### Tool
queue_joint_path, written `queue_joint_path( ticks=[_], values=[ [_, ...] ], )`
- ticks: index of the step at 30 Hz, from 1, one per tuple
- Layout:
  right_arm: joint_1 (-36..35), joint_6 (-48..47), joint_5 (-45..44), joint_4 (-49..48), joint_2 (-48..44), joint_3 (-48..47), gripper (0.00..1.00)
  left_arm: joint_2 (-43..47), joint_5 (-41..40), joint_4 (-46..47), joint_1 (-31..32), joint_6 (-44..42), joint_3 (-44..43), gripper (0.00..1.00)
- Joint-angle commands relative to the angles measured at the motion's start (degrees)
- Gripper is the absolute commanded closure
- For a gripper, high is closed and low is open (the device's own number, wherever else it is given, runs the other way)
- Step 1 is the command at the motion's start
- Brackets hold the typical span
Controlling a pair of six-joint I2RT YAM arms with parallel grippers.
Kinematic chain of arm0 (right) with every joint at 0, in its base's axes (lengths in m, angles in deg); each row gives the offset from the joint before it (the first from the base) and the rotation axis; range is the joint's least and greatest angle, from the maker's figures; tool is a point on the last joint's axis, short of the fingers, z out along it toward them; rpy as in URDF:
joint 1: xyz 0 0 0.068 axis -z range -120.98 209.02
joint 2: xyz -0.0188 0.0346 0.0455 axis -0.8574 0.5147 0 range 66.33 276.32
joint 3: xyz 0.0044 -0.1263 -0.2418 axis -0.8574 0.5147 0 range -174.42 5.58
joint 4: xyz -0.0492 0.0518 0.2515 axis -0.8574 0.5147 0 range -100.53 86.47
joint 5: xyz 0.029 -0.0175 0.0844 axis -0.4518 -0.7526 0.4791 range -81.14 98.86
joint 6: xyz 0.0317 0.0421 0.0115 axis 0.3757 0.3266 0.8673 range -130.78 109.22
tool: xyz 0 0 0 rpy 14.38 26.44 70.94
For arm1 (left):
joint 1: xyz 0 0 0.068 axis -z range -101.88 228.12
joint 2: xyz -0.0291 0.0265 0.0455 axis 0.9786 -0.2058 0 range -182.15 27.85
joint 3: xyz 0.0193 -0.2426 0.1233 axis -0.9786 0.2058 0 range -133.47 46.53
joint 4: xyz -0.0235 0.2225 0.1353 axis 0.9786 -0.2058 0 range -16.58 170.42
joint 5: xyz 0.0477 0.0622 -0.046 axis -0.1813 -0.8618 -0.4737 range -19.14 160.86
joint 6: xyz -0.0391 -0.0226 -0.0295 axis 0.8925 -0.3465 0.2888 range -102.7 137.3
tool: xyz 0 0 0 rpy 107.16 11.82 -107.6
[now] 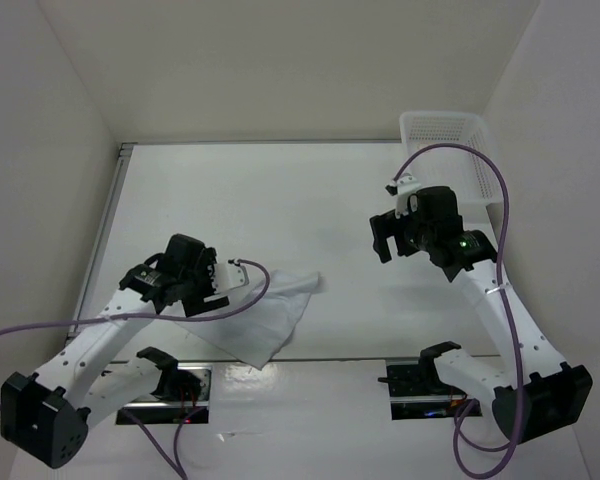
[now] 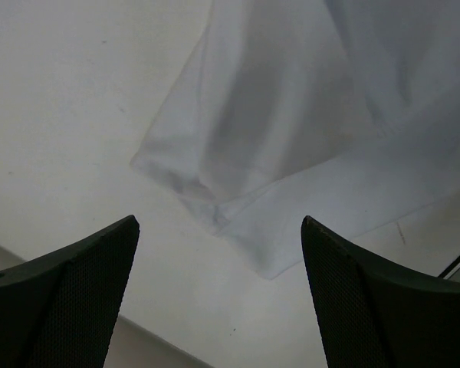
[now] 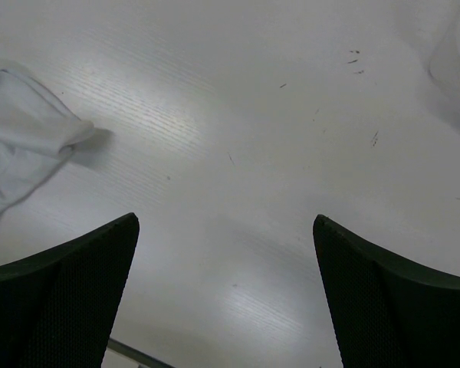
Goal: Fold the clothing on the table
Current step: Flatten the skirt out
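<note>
Left wrist view showed the left gripper (image 2: 218, 221) with jaws spread wide and empty, hovering just over a corner of the white clothing (image 2: 291, 115). The clothing lay crumpled on the table (image 1: 280, 200). Well right of the clothing, the right gripper (image 3: 226, 218) hung equally spread, seemingly above bare tabletop. A mesh basket (image 1: 445, 135) stood farther beyond.

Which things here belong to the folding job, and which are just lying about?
Part of the job:
- the clothing, lying near the left arm
- the table under it
- the left gripper and the right gripper, both open and holding nothing

Just lying about:
- the white mesh basket, at the table's far right corner
</note>
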Motion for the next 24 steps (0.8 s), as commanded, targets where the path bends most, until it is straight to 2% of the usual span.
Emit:
queue_joint_path(
  ticks=[1, 7, 17, 20, 24],
  values=[
    [1.6, -0.1, 0.5, -2.6, 0.7, 0.5, 0.02, -4.8, 4.0, 0.9, 2.0, -1.5, 0.3, 0.08],
    [2.7, -0.1, 0.5, -2.6, 1.3, 0.5, 0.02, -13.8, 8.2, 0.1, 3.1, -2.0, -1.9, 0.10],
    [2.7, -0.1, 0.5, -2.6, 1.8, 0.5, 0.02, -17.9, 9.5, 4.1, 5.4, -1.4, -0.5, 0.13],
    [2.7, -0.1, 0.5, -2.6, 1.8, 0.5, 0.02, -17.9, 9.5, 5.8, 5.4, -0.9, 0.8, 0.17],
    [2.7, -0.1, 0.5, -2.6, 1.8, 0.5, 0.02, -19.0, 9.5, 7.3, 5.4, -0.2, 1.4, 0.29]
  ],
)
